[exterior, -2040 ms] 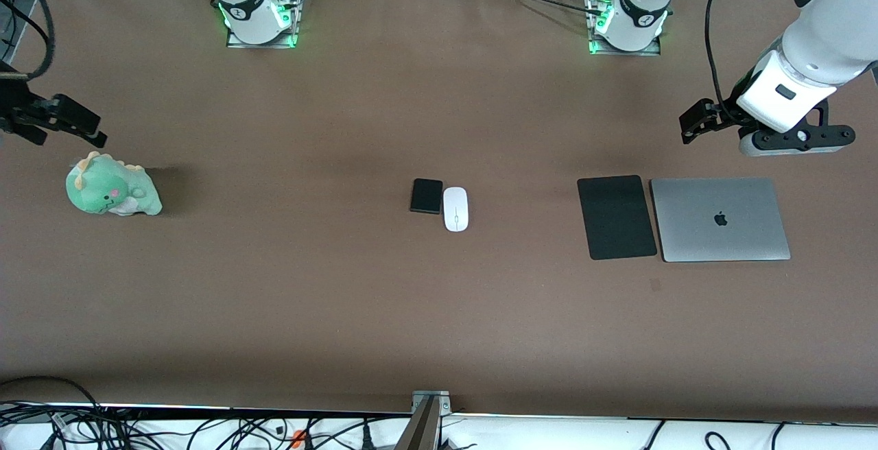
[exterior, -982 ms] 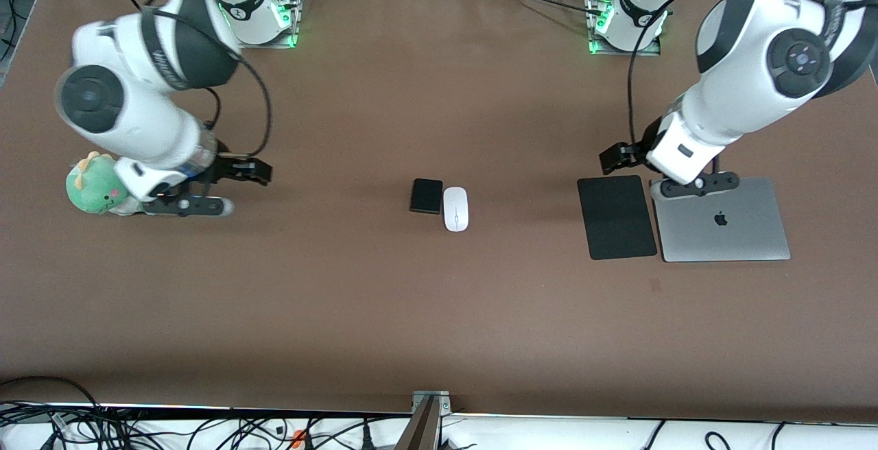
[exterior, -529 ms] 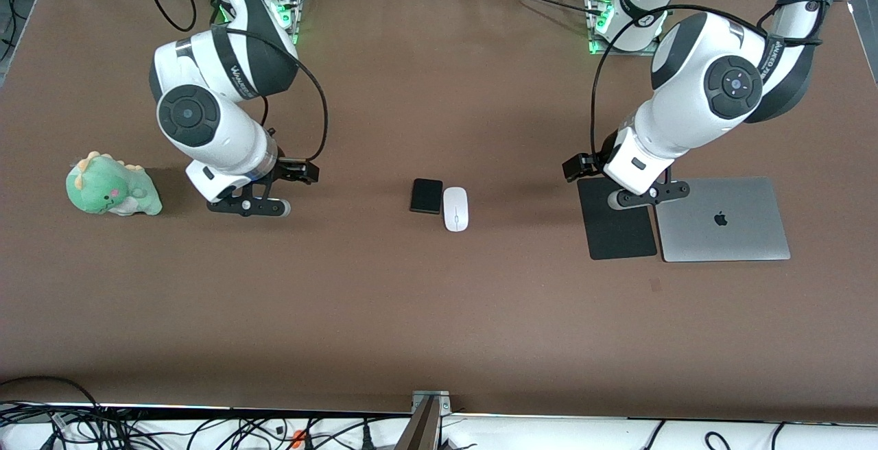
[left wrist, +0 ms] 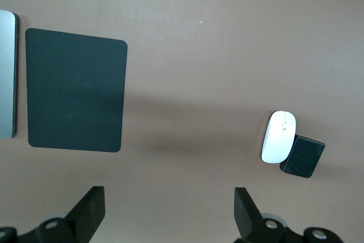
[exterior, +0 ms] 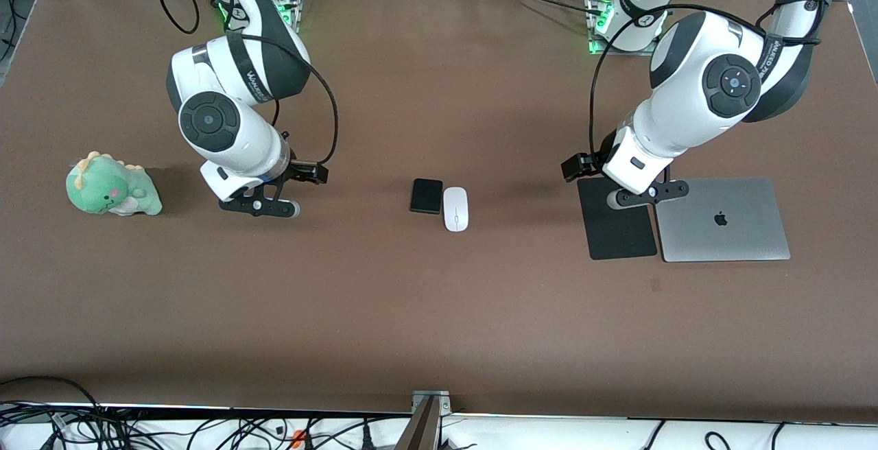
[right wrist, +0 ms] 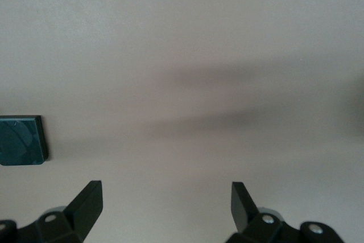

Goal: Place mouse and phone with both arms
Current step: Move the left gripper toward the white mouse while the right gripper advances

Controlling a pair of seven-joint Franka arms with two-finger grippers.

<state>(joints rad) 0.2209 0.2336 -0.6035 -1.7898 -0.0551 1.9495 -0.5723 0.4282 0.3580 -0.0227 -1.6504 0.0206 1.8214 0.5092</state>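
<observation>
Mouse (exterior: 455,208) & phone (exterior: 426,195) lie touching side by side mid-desk, phone toward right arm's end, both untouched. Since a sec ago both arms swung in from the desk ends toward the pair: right gripper (exterior: 302,174) now over bare desk (exterior: 439,313) btwn plush dino (exterior: 112,185) and phone, left gripper (exterior: 583,164) over mouse pad (exterior: 617,230) edge, jaws wide on both, nothing held. So approach is underway, grasps not yet begun. Count: 1 mouse, 1 phone, 1 pad, 1 laptop (exterior: 720,219), 1 plush, 2 arms.
</observation>
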